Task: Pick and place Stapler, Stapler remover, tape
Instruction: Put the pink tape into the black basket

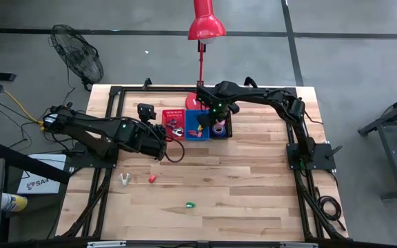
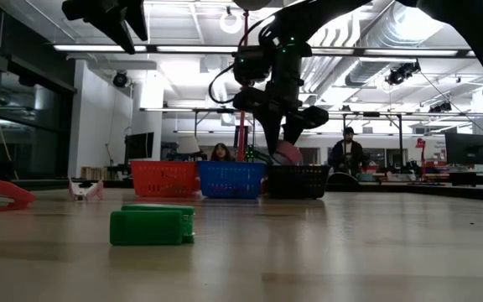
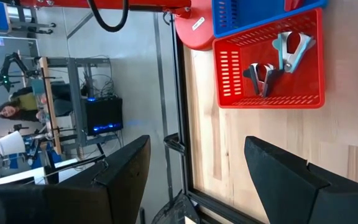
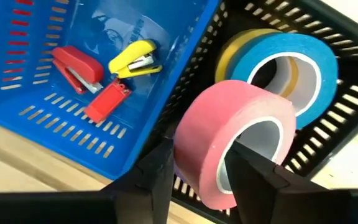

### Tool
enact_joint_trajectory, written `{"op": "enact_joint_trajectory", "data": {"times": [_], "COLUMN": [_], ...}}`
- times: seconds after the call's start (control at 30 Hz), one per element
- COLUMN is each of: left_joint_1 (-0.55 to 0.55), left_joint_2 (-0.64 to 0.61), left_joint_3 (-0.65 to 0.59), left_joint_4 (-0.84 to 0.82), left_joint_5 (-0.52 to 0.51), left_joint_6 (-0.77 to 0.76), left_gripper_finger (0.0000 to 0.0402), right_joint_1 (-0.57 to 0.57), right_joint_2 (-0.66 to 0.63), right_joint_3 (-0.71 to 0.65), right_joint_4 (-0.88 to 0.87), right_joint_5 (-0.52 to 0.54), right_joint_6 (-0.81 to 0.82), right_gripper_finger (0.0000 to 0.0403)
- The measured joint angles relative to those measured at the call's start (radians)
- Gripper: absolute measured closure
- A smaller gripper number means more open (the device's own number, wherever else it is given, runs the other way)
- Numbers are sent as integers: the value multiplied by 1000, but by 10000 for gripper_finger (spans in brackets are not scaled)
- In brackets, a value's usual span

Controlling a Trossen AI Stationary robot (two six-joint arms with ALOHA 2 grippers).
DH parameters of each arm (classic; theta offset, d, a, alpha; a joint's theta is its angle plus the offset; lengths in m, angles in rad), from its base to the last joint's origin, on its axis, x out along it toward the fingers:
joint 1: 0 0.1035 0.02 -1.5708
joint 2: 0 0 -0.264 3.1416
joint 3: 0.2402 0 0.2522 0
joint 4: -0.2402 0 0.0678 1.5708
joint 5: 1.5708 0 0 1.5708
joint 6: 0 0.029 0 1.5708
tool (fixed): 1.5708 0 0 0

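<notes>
My right gripper (image 4: 204, 180) is opening at a pink tape roll (image 4: 229, 134) and hangs over the black basket (image 1: 219, 128), seen in the low view as the gripper (image 2: 282, 138) above the basket (image 2: 296, 180). A blue tape roll (image 4: 303, 62) and a yellow one (image 4: 238, 43) lie inside that basket. My left gripper (image 3: 197, 186) is open and holds nothing; it hovers over the table near the red basket (image 3: 269, 99), which contains two staple removers (image 3: 263, 78). The blue basket (image 4: 61, 124) holds red and yellow staplers (image 4: 132, 59). My right gripper is at the pink tape roll's wall (image 4: 188, 146), coming from above and pointing down. One finger (image 4: 157, 171) lies on the outer pink side, and the other (image 4: 250, 168) stands at the open centre; whether it reaches inside, I cannot tell. The roll is lifted at the basket's rim (image 2: 288, 153).
A green stapler (image 2: 151, 226) lies on the near part of the table, also seen from above (image 1: 190, 205). A small red piece (image 1: 152, 178) and a staple remover (image 1: 125, 179) lie left of centre. A red lamp (image 1: 205, 27) stands behind the baskets. People sit in the room beyond.
</notes>
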Motion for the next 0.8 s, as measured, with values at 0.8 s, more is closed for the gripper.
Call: {"op": "enact_joint_trajectory", "data": {"times": [0.8], "left_joint_1": [0], "left_joint_2": [0], "left_joint_3": [0], "left_joint_4": [0], "left_joint_5": [16], "left_joint_6": [-3], "left_gripper_finger": [144], "right_joint_1": [11], "right_joint_2": [0], "right_joint_3": [0], "right_joint_4": [-66], "right_joint_5": [49], "right_joint_6": [-60], "right_gripper_finger": [253]}}
